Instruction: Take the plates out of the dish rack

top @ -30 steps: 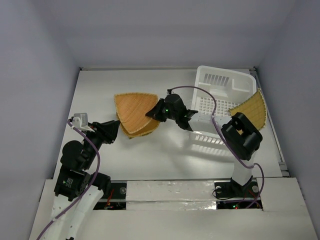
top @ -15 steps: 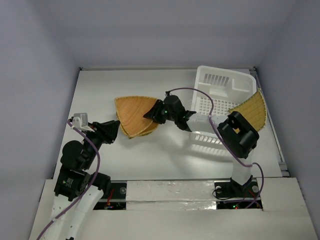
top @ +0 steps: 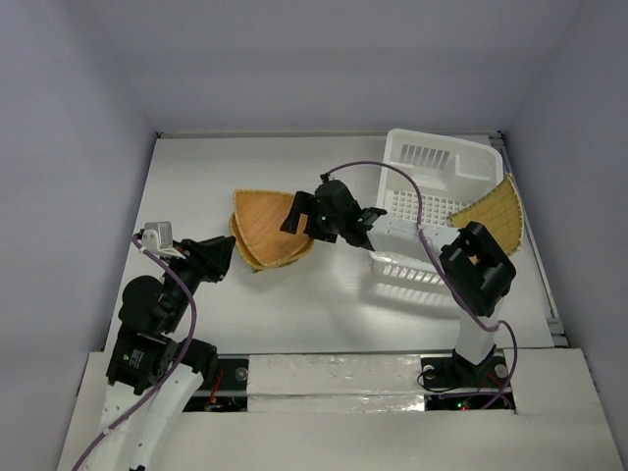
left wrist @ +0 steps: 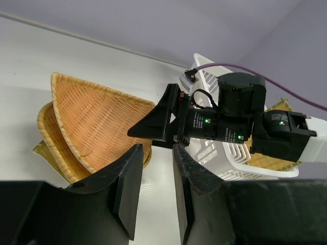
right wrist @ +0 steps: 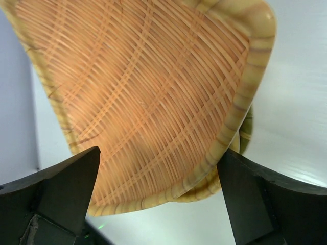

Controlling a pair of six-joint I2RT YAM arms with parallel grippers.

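Three woven tan plates (top: pixel 265 228) lie stacked on the table left of centre, the top one fan-shaped (right wrist: pixel 143 92). My right gripper (top: pixel 297 212) is at the stack's right edge, open wide, with its fingers (right wrist: pixel 66 189) either side of the top plate's rim and not touching it. The white dish rack (top: pixel 437 162) stands at the back right. Another plate (top: pixel 494 211) leans at the rack's right side. My left gripper (top: pixel 218 257) hovers near the stack's left edge with its jaws a little apart and nothing between them. In the left wrist view the stack (left wrist: pixel 97 122) lies ahead of my left gripper (left wrist: pixel 157 150).
The right arm's elbow (top: pixel 476 267) rises in front of the rack's near wall. A purple cable (top: pixel 392 177) loops over the rack. The table's right edge (top: pixel 549 294) runs close to the leaning plate.
My right gripper has opened and let go of the top plate, which has settled flat onto the stack. The left arm has not moved.
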